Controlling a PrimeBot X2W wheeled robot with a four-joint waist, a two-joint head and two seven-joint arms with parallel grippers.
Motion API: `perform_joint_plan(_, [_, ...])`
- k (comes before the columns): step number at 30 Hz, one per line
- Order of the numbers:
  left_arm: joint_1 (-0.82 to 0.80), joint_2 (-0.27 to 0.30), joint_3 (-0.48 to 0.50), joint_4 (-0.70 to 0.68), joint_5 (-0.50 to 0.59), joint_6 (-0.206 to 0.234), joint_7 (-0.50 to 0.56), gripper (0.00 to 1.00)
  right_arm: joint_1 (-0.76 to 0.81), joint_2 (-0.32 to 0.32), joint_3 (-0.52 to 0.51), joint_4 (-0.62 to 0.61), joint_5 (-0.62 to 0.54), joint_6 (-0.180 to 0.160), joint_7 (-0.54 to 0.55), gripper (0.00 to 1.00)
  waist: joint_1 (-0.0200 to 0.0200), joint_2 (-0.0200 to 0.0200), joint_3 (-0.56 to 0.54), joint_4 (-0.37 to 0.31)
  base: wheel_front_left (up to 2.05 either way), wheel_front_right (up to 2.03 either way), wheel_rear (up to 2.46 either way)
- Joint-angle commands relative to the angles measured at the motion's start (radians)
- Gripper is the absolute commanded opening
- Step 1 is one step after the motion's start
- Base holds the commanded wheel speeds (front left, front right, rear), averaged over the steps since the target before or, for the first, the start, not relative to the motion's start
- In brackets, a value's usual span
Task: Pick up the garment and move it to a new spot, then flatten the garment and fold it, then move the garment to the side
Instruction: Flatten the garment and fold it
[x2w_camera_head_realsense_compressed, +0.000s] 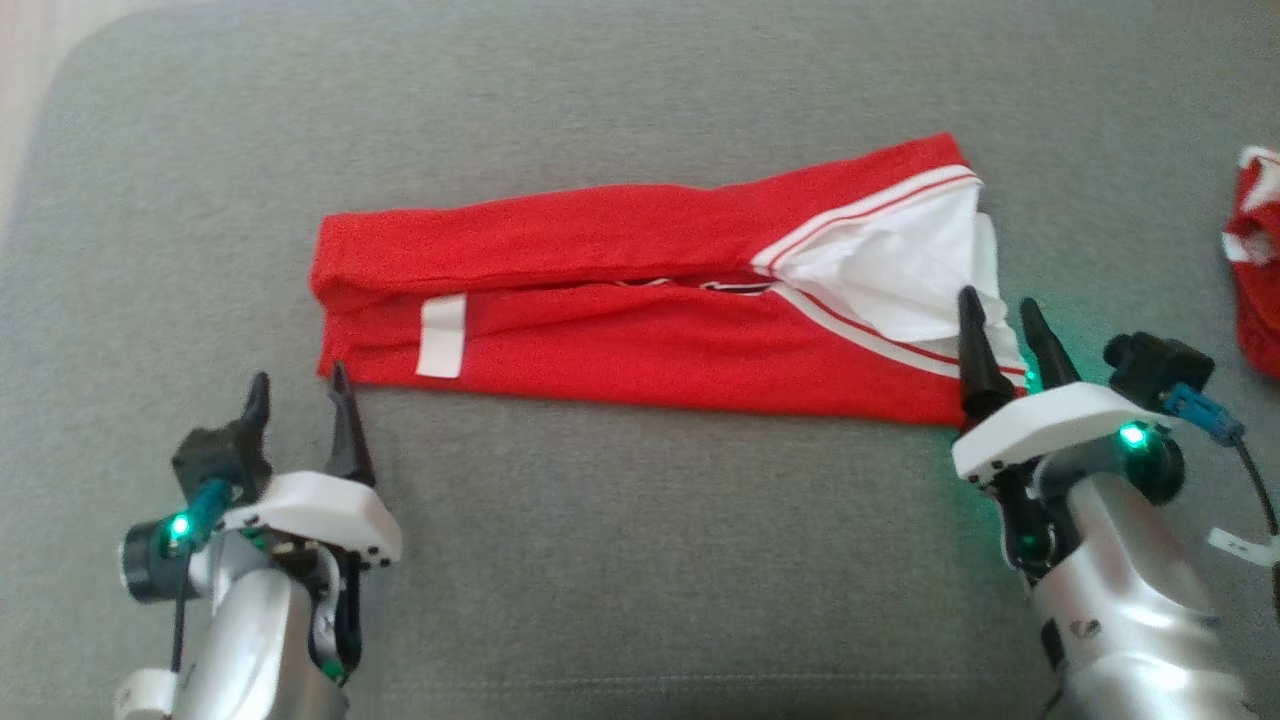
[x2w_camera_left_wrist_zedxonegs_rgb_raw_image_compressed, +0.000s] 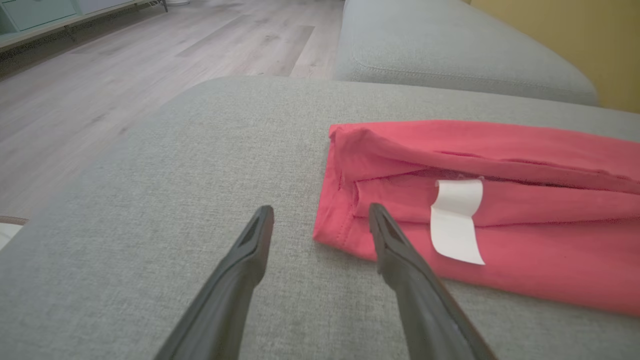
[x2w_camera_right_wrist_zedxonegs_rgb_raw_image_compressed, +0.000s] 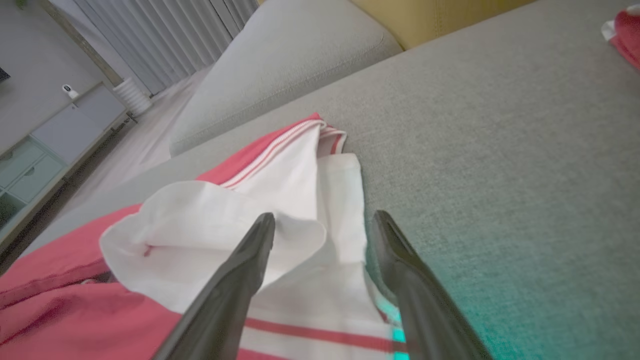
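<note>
- Left gripper (x2w_camera_head_realsense_compressed: 299, 375), at 7 o'clock, stands with jaws apart and empty, just beside the garment's corner.
- Right gripper (x2w_camera_head_realsense_compressed: 999, 298), at 4 o'clock, is likewise spread and empty over its white end.
- Folded red garment (x2w_camera_head_realsense_compressed: 620, 300) lies centred on the grey cushion (x2w_camera_head_realsense_compressed: 600, 550).
- Another red cloth (x2w_camera_head_realsense_compressed: 1258, 260) sits at 3 o'clock.

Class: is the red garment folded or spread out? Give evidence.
Folded: the red garment lies as a narrow band, long edges turned inward.
</note>
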Motion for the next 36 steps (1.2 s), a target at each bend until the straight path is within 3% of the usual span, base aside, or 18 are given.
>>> perform_joint_plan(1, [-0.015, 0.008, 0.035, -0.045, 0.005, -0.01, -0.006, 1.0, -0.048, -0.01, 0.002, 0.003, -0.017, 0.007, -0.01, 1.0, 0.0001, -0.0001, -0.009, 0.036, 0.0, 0.0, 0.0])
perform_joint_plan(8, [0.016, -0.012, -0.003, -0.074, 0.0, -0.037, -0.006, 1.0, -0.113, -0.026, -0.056, 0.155, -0.081, 0.007, -0.009, 1.0, 0.0001, -0.0001, -0.008, 0.104, 0.0, 0.0, 0.0])
perform_joint_plan(10, [0.019, -0.013, -0.031, -0.087, -0.004, -0.047, -0.006, 1.0, -0.131, -0.016, -0.069, 0.202, -0.075, 0.007, 0.006, 0.82, 0.0001, -0.0001, -0.004, 0.121, 0.0, 0.0, 0.0])
perform_joint_plan(11, [0.02, -0.013, -0.043, -0.097, -0.018, -0.044, -0.006, 1.0, -0.138, -0.012, -0.064, 0.221, -0.08, 0.007, 0.012, 0.6, 0.0001, -0.0001, -0.004, 0.127, 0.0, 0.0, 0.0])
perform_joint_plan(12, [0.02, -0.013, -0.054, -0.106, -0.034, -0.039, -0.006, 1.0, -0.141, -0.007, -0.063, 0.24, -0.08, 0.007, 0.02, 0.51, 0.0001, -0.0001, -0.004, 0.133, 0.0, 0.0, 0.0])
perform_joint_plan(15, [0.019, -0.013, -0.081, -0.127, -0.058, -0.022, -0.006, 1.0, -0.148, 0.002, -0.052, 0.286, -0.092, 0.007, 0.026, 0.41, 0.0001, -0.0001, -0.005, 0.141, 0.0, 0.0, 0.0])
perform_joint_plan(16, [0.019, -0.013, -0.088, -0.13, -0.061, -0.019, -0.006, 1.0, -0.149, 0.006, -0.05, 0.297, -0.087, 0.007, 0.026, 0.05, 0.0001, -0.0001, -0.006, 0.14, 0.0, 0.0, 0.0])
perform_joint_plan(17, [0.019, -0.013, -0.092, -0.132, -0.063, -0.018, -0.006, 1.0, -0.15, 0.011, -0.046, 0.307, -0.083, 0.007, 0.028, 0.0, 0.0001, -0.0001, -0.007, 0.137, 0.0, 0.0, 0.0])
perform_joint_plan(23, [0.028, -0.014, -0.107, -0.135, -0.067, -0.014, -0.006, 1.0, -0.163, 0.019, -0.032, 0.32, -0.066, 0.007, -0.021, 0.0, 0.0001, -0.0001, -0.022, 0.105, 0.0, 0.0, 0.0])
perform_joint_plan(31, [0.025, -0.014, -0.164, -0.131, -0.094, -0.018, -0.006, 1.0, -0.205, -0.092, -0.063, 0.266, -0.092, 0.007, -0.063, 0.0, 0.0001, -0.0001, -0.036, 0.054, 0.0, 0.0, 0.0])
perform_joint_plan(36, [0.021, -0.014, -0.2, -0.124, -0.114, -0.013, -0.006, 1.0, -0.225, -0.072, 0.007, 0.167, -0.104, 0.007, -0.065, 0.0, 0.0001, -0.0001, -0.04, 0.047, 0.0, 0.0, 0.0])
